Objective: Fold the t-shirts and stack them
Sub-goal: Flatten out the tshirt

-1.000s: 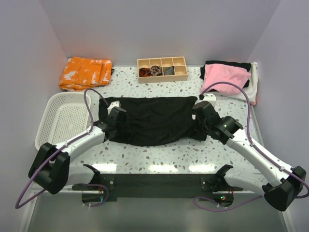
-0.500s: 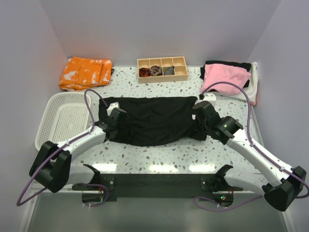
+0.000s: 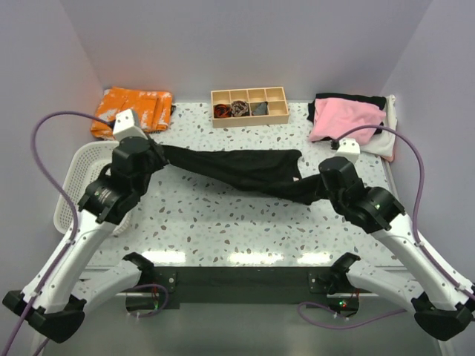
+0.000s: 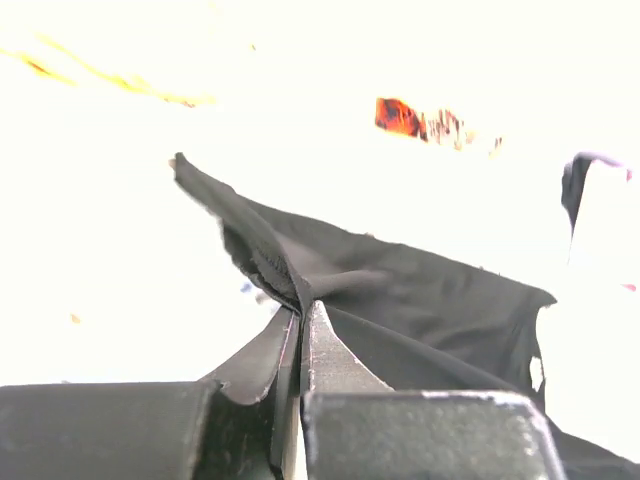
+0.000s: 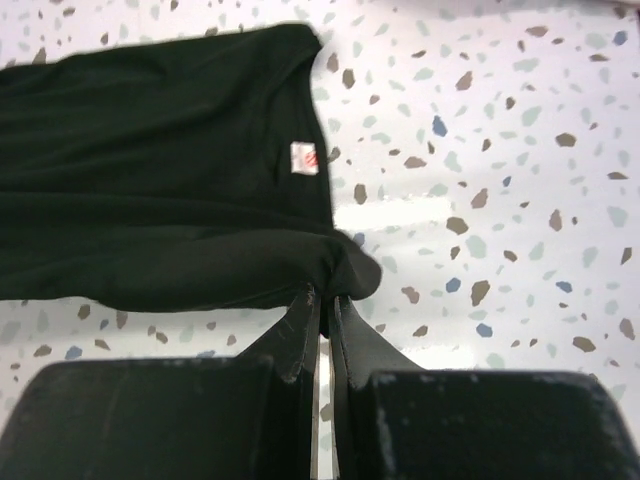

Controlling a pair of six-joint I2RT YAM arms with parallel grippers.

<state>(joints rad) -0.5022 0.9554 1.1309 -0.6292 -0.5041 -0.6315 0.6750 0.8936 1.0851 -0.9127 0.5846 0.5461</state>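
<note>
- Two pairs of fingers are pinched fully closed: your left fingers (image 4: 330,355) grip one end of the black t-shirt (image 3: 245,169), and your right fingers (image 5: 350,335) grip the other.
- It hangs stretched between them above the tabletop (image 3: 223,222), left end raised higher. I'd judge that tension is there to smooth it for folding.

The black shirt (image 3: 245,170) stretches across the middle. The surface (image 3: 223,222) in front of it gives open room. A white basket (image 3: 72,182) blocks the left, a wooden box (image 3: 250,120) the back.
</note>
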